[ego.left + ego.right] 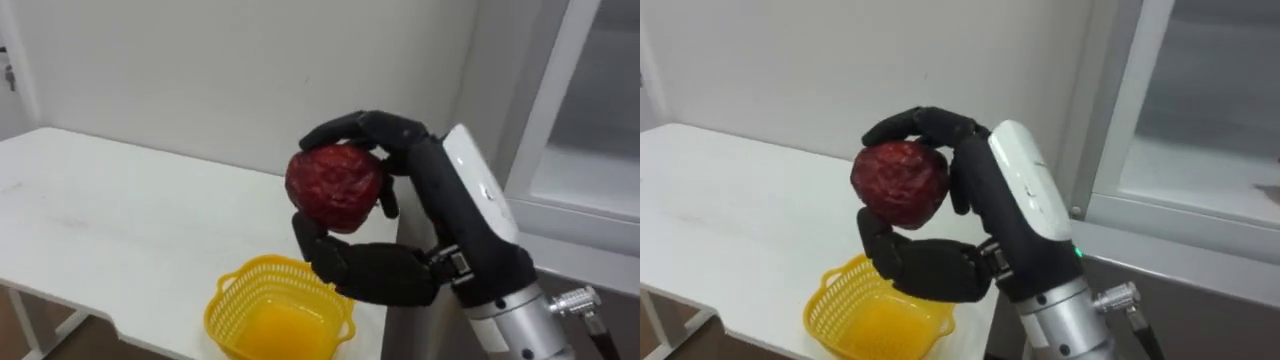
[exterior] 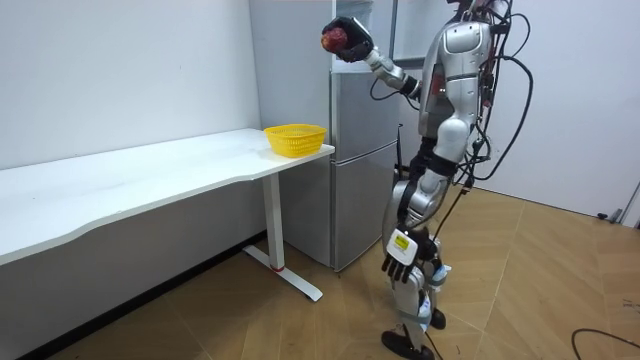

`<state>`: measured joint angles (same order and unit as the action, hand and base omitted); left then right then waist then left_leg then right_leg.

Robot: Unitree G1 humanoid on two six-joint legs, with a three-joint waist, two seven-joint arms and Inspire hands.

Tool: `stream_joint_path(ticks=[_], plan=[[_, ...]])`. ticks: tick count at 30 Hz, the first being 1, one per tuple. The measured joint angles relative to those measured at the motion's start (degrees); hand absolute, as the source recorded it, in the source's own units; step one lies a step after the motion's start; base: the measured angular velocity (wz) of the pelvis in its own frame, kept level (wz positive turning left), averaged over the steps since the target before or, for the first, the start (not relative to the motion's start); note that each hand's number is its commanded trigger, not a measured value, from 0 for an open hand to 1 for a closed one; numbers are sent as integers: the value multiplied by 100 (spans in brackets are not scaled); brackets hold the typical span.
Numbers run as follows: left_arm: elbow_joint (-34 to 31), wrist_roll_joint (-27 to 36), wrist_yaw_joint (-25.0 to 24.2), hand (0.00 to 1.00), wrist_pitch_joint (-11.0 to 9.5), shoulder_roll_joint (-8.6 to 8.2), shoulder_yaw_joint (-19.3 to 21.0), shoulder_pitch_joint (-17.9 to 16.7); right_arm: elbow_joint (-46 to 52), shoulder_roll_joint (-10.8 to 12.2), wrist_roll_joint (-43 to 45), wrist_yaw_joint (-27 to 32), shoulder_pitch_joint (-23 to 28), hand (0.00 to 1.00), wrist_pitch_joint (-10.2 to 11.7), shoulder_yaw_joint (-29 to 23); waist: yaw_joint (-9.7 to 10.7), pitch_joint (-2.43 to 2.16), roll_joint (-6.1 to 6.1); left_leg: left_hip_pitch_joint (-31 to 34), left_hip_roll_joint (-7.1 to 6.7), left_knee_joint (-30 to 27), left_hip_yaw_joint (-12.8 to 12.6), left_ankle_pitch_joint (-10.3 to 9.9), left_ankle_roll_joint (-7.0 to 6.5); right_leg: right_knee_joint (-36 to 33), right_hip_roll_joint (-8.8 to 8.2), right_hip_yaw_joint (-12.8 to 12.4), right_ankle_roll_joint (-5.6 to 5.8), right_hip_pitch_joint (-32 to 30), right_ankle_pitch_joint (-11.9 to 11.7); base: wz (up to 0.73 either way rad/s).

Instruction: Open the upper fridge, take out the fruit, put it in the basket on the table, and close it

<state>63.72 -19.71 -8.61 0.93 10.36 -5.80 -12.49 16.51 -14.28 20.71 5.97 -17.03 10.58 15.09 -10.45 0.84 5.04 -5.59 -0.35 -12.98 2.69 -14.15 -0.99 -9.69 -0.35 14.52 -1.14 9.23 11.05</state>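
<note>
My right hand is raised in front of me, shut on a dark red, wrinkled round fruit, with fingers over its top and the thumb under it. The fruit hangs in the air beside the upper fridge compartment, high above the table's end. Directly below it in the eye views sits a yellow mesh basket with nothing in it. In the room view I stand upright beside the grey fridge, and my left hand hangs by my thigh with relaxed fingers.
The long white table runs to my left along the wall, with the basket at its end next to the fridge. A pale fridge frame and shelf stand close on my right.
</note>
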Motion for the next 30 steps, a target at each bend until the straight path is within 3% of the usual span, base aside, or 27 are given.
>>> stream_joint_path(ticks=[4,9,13,17,23,27,28,29,30], plan=[[32,0,-122,0,1,36,3,-20,-814,-11,261,1,-190,100,-104,0,-107,-24,88,92,-48,-69,138,10,-11,-6,-37,145,2,-4,1,17],[38,2,-213,0,40,73,3,-47,-1334,-12,218,0,-193,100,-188,0,-224,-16,145,116,-69,-103,237,13,-16,-8,-52,216,4,9,1,9],[36,5,-232,0,41,88,3,-36,-1833,-19,204,17,-194,100,-192,40,-287,35,157,89,-70,-133,249,13,-16,0,-60,296,23,59,13,6],[36,8,-245,0,106,131,4,-47,-2299,-54,214,21,-193,100,-276,300,-371,22,198,55,-57,-69,241,13,-13,2,-53,288,29,68,17,-2],[16,3,-348,0,163,231,15,-118,-2487,-102,240,21,-194,100,-417,407,-472,0,258,25,-71,-74,302,15,-14,3,-56,315,29,102,17,3],[-39,3,-380,0,167,278,44,-170,-2498,-178,232,21,-194,100,-441,407,-525,19,295,-24,-90,-81,339,16,-18,17,-69,322,31,167,18,6],[-88,2,-412,0,166,292,64,-214,-2504,-189,231,21,-194,70,-441,406,-539,22,300,-25,-94,-83,344,18,-20,16,-74,323,32,170,18,3],[-105,1,-435,0,164,304,83,-236,-2517,-189,234,21,-194,19,-441,407,-543,24,300,-22,-97,-85,350,19,-23,16,-76,322,32,171,18,0],[-119,1,-442,0,164,309,107,-241,-2525,-189,234,21,-194,0,-441,407,-543,25,298,-20,-99,-87,354,20,-24,16,-77,323,32,171,18,0]])
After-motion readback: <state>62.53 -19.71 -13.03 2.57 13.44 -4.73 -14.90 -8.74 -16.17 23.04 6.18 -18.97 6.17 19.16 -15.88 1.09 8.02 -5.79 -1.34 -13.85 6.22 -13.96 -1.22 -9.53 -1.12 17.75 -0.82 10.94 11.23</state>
